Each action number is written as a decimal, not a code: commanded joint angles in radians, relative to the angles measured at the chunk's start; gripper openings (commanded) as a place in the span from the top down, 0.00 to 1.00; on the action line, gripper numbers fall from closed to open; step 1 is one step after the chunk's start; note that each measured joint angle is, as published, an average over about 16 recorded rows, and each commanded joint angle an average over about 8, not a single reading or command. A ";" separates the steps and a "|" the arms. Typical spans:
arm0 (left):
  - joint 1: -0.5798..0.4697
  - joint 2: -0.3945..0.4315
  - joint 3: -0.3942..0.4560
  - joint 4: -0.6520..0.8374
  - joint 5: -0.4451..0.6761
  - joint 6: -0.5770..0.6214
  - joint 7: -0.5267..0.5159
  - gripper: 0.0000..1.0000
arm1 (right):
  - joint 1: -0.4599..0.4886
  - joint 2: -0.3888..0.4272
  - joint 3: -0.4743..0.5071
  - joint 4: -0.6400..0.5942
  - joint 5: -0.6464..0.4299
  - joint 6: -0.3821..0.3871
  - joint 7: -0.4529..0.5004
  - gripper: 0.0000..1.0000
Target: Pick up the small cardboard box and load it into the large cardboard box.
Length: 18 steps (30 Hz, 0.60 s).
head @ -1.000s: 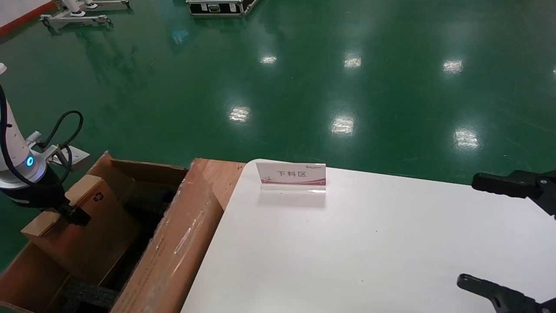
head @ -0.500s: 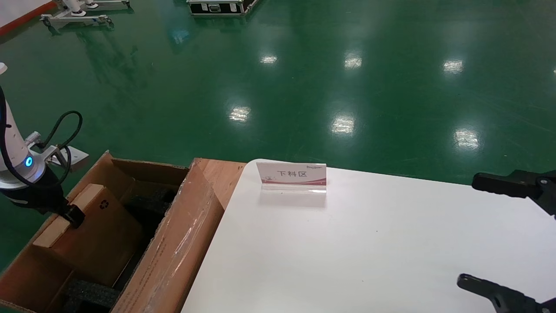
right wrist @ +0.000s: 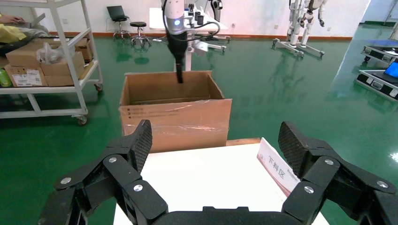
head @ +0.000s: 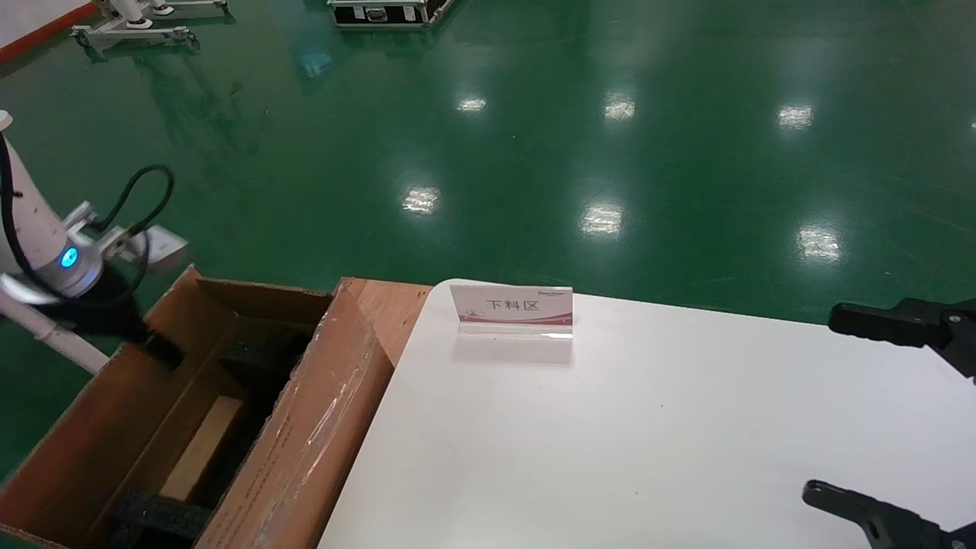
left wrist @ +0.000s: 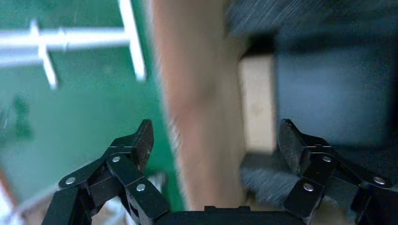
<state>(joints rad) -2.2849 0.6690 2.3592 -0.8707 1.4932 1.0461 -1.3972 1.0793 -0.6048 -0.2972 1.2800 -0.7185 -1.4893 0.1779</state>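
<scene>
Tan cardboard is all I can see of the small cardboard box (head: 202,448): one pale narrow side showing deep inside the large cardboard box (head: 301,450), lying low between the carton's far wall and the black foam blocks (head: 156,516), released and touching no finger. On my left wrist feed the same pale strip (left wrist: 257,103) sits beside dark foam, with the carton's brown wall running past it. My left gripper (head: 156,347) hangs at the carton's outer rim, above the far flap, jaws spread wide and holding nothing; the left wrist view shows both black fingers (left wrist: 136,145) well apart with only cardboard and floor between them. My right gripper (head: 896,412) is parked over the right edge of the white table (head: 648,442), fingers also wide apart and empty. The carton stands against the table's left end, flaps upright, glossy clear tape (head: 320,427) catching light along its near side; from the right wrist view I see small black print on its taped face (right wrist: 176,117), too small to read. On the table's far edge stands a small sign (head: 511,309) in a clear holder, white with a red band, reading 下料区, with a small logo at its corner I cannot make out. Around it all is a shiny green floor (head: 534,152) with ceiling lights mirrored in it, a black equipment case (head: 385,11) far off, a white shelf trolley (right wrist: 44,61) loaded with boxes, and other robot stands (right wrist: 300,28) along a white wall
</scene>
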 commanded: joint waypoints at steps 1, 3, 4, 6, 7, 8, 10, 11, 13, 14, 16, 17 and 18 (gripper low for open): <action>-0.027 -0.003 -0.009 -0.032 0.004 -0.015 0.012 0.00 | 0.000 0.000 0.000 0.000 0.000 0.000 0.000 0.00; -0.057 -0.018 -0.020 -0.080 0.014 -0.042 0.022 0.00 | 0.000 0.000 0.000 0.000 0.000 0.000 0.000 0.00; -0.073 -0.028 -0.026 -0.107 0.018 -0.057 0.027 0.00 | 0.000 0.000 0.000 0.000 0.000 0.000 0.000 0.00; -0.104 -0.050 -0.040 -0.164 0.026 -0.091 0.039 0.00 | 0.000 0.000 0.000 0.000 0.000 0.000 0.000 0.00; -0.119 -0.063 -0.047 -0.195 0.029 -0.110 0.045 0.00 | 0.000 0.000 0.000 0.000 0.000 0.000 0.000 0.00; -0.133 -0.076 -0.055 -0.226 0.032 -0.130 0.051 0.00 | 0.000 0.000 -0.001 0.000 0.000 0.000 0.000 0.00; -0.158 -0.104 -0.072 -0.292 0.037 -0.172 0.063 0.00 | 0.000 0.000 -0.001 0.000 0.000 0.000 0.000 0.00; -0.168 -0.117 -0.079 -0.324 0.040 -0.193 0.069 0.00 | 0.000 0.000 -0.001 0.000 0.000 0.000 0.000 0.00; -0.184 -0.136 -0.092 -0.385 0.048 -0.231 0.078 0.00 | 0.000 0.000 -0.001 0.000 0.000 0.000 0.000 0.00; -0.189 -0.143 -0.097 -0.409 0.052 -0.247 0.082 0.00 | 0.000 0.000 -0.001 0.000 0.000 0.000 0.000 0.00; -0.197 -0.151 -0.105 -0.450 0.060 -0.272 0.086 0.00 | 0.000 0.000 -0.001 0.000 0.000 0.000 -0.001 0.00; -0.199 -0.151 -0.106 -0.462 0.064 -0.279 0.087 0.00 | 0.000 0.000 -0.001 0.000 0.000 0.000 -0.001 0.00; -0.200 -0.151 -0.109 -0.473 0.068 -0.285 0.088 0.00 | 0.000 0.000 -0.001 0.000 0.000 0.000 -0.001 0.00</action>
<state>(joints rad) -2.4741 0.5255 2.2422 -1.3229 1.5538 0.7795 -1.3070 1.0796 -0.6045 -0.2979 1.2796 -0.7183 -1.4891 0.1773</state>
